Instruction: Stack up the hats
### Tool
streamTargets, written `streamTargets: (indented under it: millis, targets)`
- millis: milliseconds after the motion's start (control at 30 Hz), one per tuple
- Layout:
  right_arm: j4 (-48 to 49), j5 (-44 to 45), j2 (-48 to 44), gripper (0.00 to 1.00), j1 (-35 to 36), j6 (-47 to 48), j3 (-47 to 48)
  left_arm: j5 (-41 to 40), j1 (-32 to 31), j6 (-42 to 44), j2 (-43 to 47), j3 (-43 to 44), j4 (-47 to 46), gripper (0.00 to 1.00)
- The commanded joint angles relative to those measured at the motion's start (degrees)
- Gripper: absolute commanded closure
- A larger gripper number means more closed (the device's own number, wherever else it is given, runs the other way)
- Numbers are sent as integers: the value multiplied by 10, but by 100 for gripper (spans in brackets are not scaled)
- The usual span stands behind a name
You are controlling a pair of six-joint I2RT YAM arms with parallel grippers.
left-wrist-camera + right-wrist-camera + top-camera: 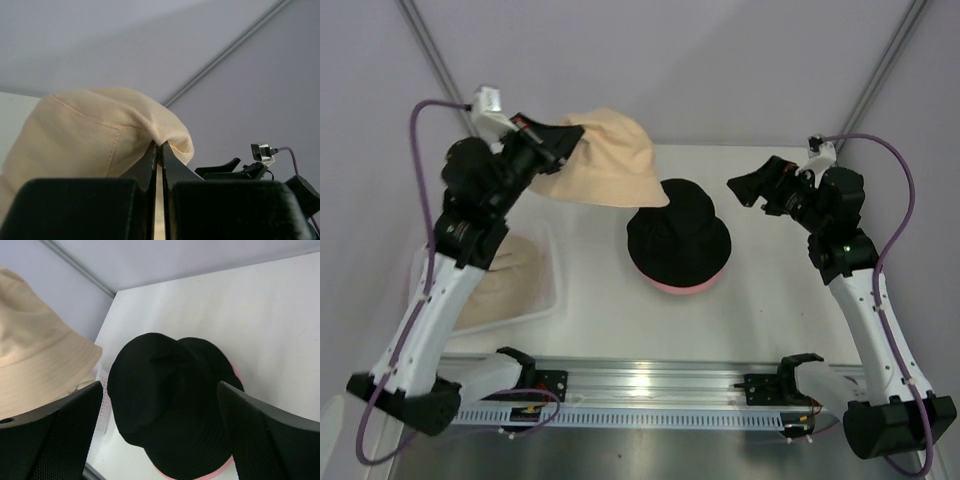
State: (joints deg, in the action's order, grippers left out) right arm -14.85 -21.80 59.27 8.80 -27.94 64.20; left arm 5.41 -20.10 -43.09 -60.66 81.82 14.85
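Bearing blk hat (678,240): white tbl (770,290); walls (670,60) grey.

From above, you look down on a white table (770,300) boxed in by pale lilac walls (670,60). At your left, a white plastic basket (556,285) sits on the table, close to its left edge. Two grey struts climb towards the upper corners, one on the left (432,55) and one on the right (892,55). Along the near edge runs a ribbed aluminium rail (650,383), with a slotted strip (650,415) just below it. The right wrist view shows you the tabletop meeting the wall beneath one slanting strut.
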Motion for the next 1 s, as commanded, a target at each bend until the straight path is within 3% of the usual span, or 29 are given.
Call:
streamTargets:
  millis: [0, 133, 333, 467, 567, 600, 733, 967]
  targets:
    - [-29, 35, -34, 1, -23, -5, 9, -50, -92, 14, -100, 91, -89, 99]
    - [-100, 56, -57, 1, -72, -4, 22, -90, -159, 83, -178, 151, -136, 99]
    - [-105, 24, -82, 0, -147, -25, 13, -58, -181, 35, -265, 172, -235, 99]
    - [-99, 31, -80, 1, -150, -33, 5, -46, -209, 57, -298, 189, -219, 99]
    - [-100, 40, -83, 1, -154, -31, 1, -51, -218, 78, -275, 145, -192, 99]
    - [-99, 40, -83, 1, -155, -30, -3, -51, -220, 98, -264, 87, -196, 99]
    - [-84, 21, -82, 0, -156, -38, -19, -80, -225, 157, -219, -11, -186, 99]
    - [-69, 7, -69, 1, -156, -43, -28, -72, -225, 150, -124, -168, -196, 99]
